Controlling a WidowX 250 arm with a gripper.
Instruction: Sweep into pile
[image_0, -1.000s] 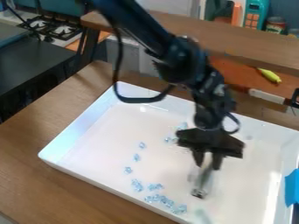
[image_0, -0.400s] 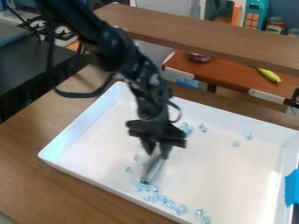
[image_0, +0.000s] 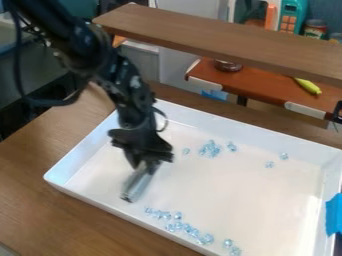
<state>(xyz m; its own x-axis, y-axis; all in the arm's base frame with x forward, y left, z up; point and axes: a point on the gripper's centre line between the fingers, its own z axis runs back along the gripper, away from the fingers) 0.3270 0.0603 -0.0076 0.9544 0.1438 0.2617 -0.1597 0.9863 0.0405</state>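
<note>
Camera view: gripper (image_0: 144, 166) over the left part of the white tray (image_0: 93, 204), hanging down from the arm (image_0: 127, 85), which enters at upper left. Fingers clamped on the tool (image_0: 137, 185), a grey, rounded-looking piece. It slants down and left from the fingertips; lower end near the tray's near left wall. Can't tell if it touches the floor of the tray.

Beads (clear, bluish), all inside the tray, several groups relative to gripper:
- near row (image_0: 187, 228): below and right of it, a loose line along the near wall. Closest end sits just right of the tool's lower end, line runs away down-right.
- pair (image_0: 228, 243): past the far end of that row, further from gripper.
- back cluster (image_0: 211, 149): right of gripper and slightly higher in view, with one bead on either side of it.
- two strays (image_0: 270, 164): well right of gripper, apart from each other.

Rest: wood table (image_0: 40, 160) left of and below gripper, under the tray. Blue tape (image_0: 334, 215) far right, on the tray's right side. Shelf (image_0: 220, 37) above and right, beyond the tray. Behind it, a red-brown top (image_0: 267, 85) with a banana (image_0: 308, 86) and dark bowl (image_0: 228, 65).
</note>
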